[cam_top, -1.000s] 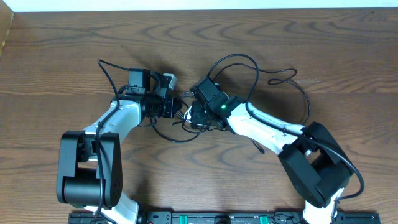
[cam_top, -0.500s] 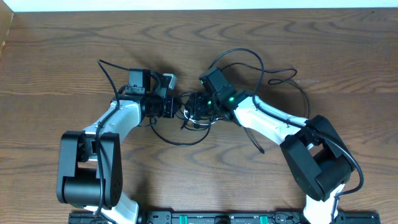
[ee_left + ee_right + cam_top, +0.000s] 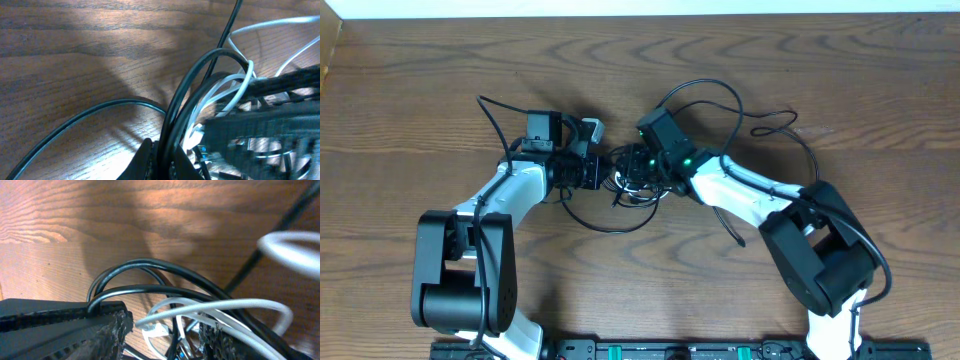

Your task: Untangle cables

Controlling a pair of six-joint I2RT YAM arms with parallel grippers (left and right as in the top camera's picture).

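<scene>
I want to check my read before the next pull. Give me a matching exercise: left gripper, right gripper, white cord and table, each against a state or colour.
Column one:
1. left gripper
2. right gripper
3. white cord
4. table

Column two:
A. brown wood grain
B. looped through the tangle between the two grippers
C. shut on black cords
D. fingers apart, cords lying between them

Pairs: 1-C, 2-D, 3-B, 4-A
</scene>
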